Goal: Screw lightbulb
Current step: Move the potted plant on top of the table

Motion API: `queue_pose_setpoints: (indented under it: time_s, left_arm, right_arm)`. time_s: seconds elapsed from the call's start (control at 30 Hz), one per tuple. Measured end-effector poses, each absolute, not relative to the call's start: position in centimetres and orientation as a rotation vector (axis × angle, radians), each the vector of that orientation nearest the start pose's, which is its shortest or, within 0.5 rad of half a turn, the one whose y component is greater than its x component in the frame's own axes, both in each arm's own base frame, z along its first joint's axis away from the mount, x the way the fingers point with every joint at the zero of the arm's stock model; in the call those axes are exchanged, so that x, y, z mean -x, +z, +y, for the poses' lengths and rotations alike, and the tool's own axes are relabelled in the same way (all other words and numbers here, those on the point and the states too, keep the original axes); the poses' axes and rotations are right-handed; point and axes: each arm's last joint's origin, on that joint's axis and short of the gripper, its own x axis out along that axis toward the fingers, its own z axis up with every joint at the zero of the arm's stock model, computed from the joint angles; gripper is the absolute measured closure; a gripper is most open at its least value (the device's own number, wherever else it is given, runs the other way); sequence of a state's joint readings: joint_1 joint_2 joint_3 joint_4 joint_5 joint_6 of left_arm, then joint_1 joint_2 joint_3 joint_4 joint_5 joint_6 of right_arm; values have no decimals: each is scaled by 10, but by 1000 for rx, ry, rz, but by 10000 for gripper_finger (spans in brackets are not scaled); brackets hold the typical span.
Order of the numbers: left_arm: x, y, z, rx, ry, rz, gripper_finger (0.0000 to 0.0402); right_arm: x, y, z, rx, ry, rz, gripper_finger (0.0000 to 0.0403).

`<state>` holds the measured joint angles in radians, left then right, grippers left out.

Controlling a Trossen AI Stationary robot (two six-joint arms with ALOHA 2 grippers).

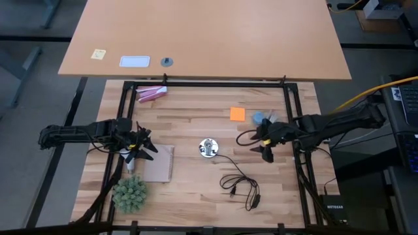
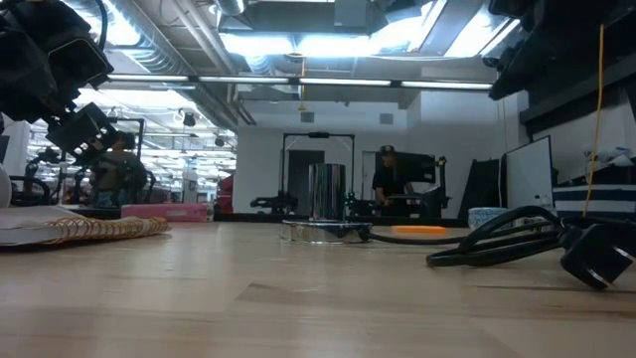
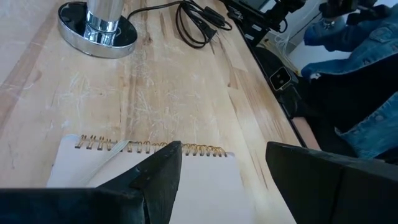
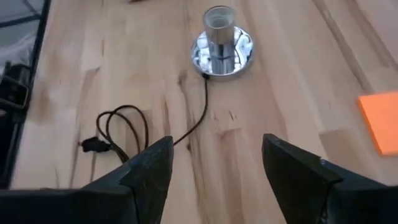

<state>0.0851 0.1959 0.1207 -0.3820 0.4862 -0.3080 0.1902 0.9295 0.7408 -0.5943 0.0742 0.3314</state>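
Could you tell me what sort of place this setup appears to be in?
Most likely a robotics lab or workshop. Two robot arms work over a framed butcher-block table. The low view shows exposed ceiling ducts, strip lighting and equipment stands behind. A network box and cables sit beside the table.

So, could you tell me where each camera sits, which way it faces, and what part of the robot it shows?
High view: above the table, facing straight down; both arms show, left pincer over the notebook, right pincer right of the socket.
Low view: at tabletop height, facing level across to the room; dark arm parts hang at the upper corners.
Left wrist view: on the left arm, facing the notebook and socket past open fingers.
Right wrist view: on the right arm, facing the socket and its cord past open fingers.
Shared: all four views show the socket.
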Motion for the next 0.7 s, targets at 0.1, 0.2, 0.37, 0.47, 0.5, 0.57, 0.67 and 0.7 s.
queue_pose_setpoints:
  time_s: [0.1,0.2,0.37,0.47,0.5,0.57,0.67,0.7]
  left_arm:
    - [-94,155,-6,428,-324,500,178]
    - [-94,155,-6,428,-324,500,178]
    - [-95,155,-5,423,-315,499,178]
    - [-96,155,-3,396,-224,482,178]
    - [-96,156,-1,388,-176,465,178]
    - [-98,158,2,381,-60,418,178]
    - [-100,163,8,373,110,337,178]
    - [-101,165,9,371,154,312,178]
  right_arm:
    - [-180,252,32,-179,-15,804,157]
    - [-180,251,32,-151,-24,793,157]
    - [-182,253,31,-142,-51,763,157]
    - [-184,255,31,-142,-44,730,157]
    - [-185,256,32,-130,-38,722,157]
    - [-185,257,32,-111,-28,712,157]
    - [-187,258,32,-107,-22,689,157]
    - [-187,259,32,-108,-21,683,157]
